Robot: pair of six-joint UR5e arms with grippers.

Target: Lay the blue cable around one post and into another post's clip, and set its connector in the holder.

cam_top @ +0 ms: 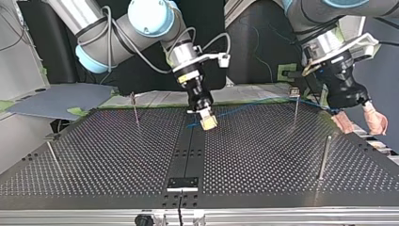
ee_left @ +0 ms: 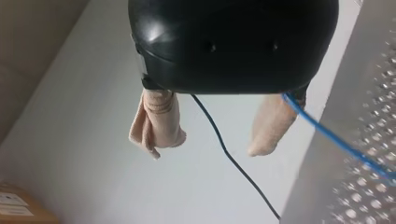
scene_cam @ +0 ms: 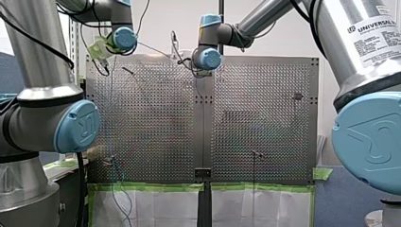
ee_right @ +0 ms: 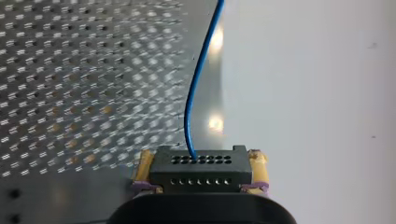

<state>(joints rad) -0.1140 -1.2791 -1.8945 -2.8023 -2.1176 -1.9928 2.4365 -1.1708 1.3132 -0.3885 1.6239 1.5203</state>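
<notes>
Gripping the connector between its yellow pads, my right gripper hangs just over the middle of the table's far edge in the top view, tilted towards five o'clock. In the right wrist view the connector is a black block with rows of small holes, clamped on both sides. The cable leaves its top face and curves away towards twelve o'clock, along the table's edge.

In the top view the cable runs from the connector towards two o'clock, close above the table. It passes the upper part of the far post and goes on to my left gripper. I cannot tell whether it touches that post or sits in its clip.

My left gripper is at the top view's three o'clock, past the table's edge. Its two beige-covered fingers are spread wide with nothing between them. In the left wrist view the cable comes out beside the outer face of one finger and slants down to the table at four o'clock. A thin black wire hangs in the gap between the fingers.

Three more posts stand apart from the cable in the top view: one at ten o'clock, one at eight o'clock and one at four o'clock. A small black plate lies on the centre strip at six o'clock, well apart from the connector.
</notes>
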